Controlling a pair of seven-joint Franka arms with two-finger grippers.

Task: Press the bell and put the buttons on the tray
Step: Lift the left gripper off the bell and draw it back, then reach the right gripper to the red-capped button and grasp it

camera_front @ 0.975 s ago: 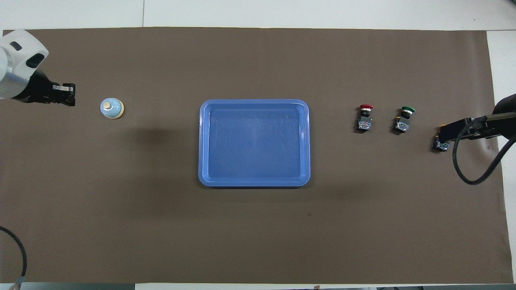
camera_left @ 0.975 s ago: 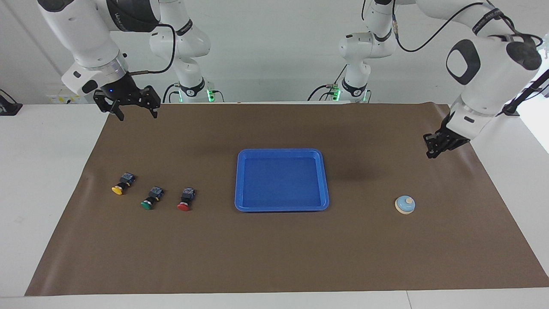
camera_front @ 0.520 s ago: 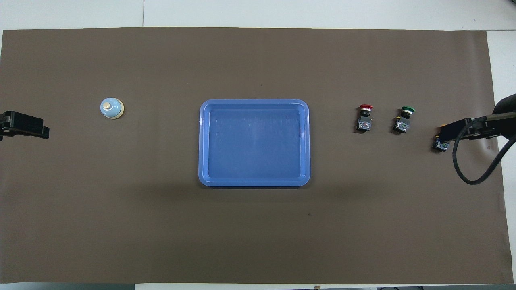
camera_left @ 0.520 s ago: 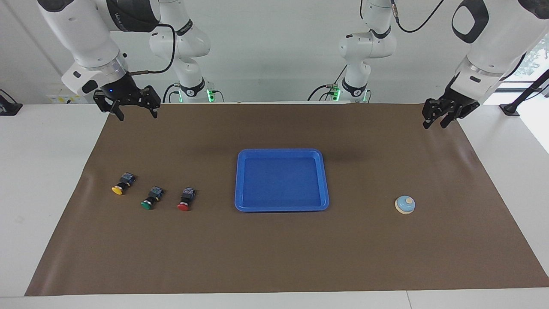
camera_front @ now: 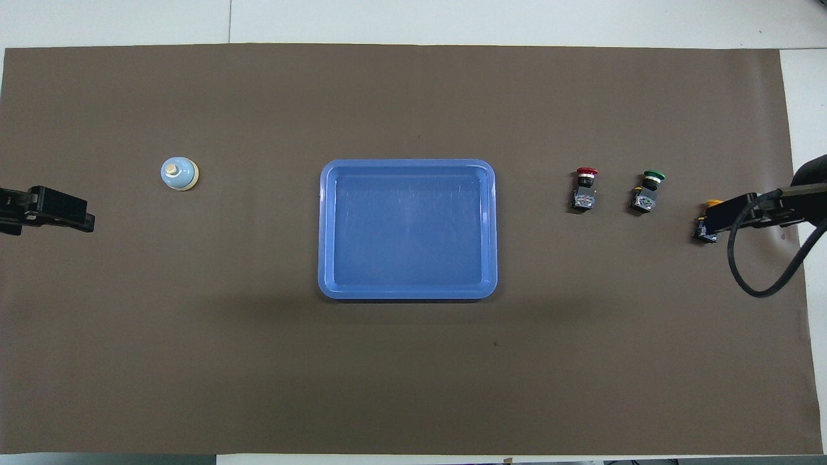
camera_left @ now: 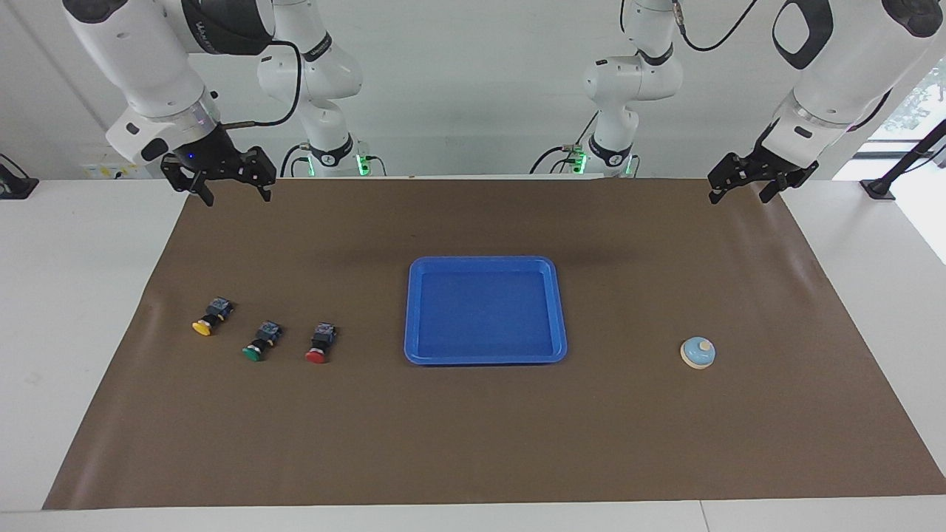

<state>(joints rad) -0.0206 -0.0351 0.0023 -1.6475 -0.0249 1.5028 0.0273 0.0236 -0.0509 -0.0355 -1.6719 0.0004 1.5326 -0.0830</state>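
The light blue bell [camera_left: 698, 353] sits on the brown mat toward the left arm's end; it also shows in the overhead view [camera_front: 179, 174]. The blue tray [camera_left: 484, 260] lies empty at the mat's middle [camera_front: 407, 163]. The yellow button [camera_left: 205, 319], green button [camera_left: 260, 343] and red button [camera_left: 319, 346] lie in a row toward the right arm's end. My left gripper [camera_left: 739, 193] is open and raised over the mat's edge by the robots, apart from the bell. My right gripper [camera_left: 235, 193] is open and raised; in the overhead view [camera_front: 711, 223] it partly covers the yellow button [camera_front: 712, 204].
The brown mat [camera_left: 473, 443] covers most of the white table. A black cable [camera_front: 762, 271] loops from the right arm over the mat's end. The red button [camera_front: 585, 188] and green button [camera_front: 648, 192] lie with caps pointing away from the robots.
My left gripper has risen from low beside the bell and drawn back toward the robots' edge of the mat. The right arm has barely moved. Bell, tray and buttons have not moved.
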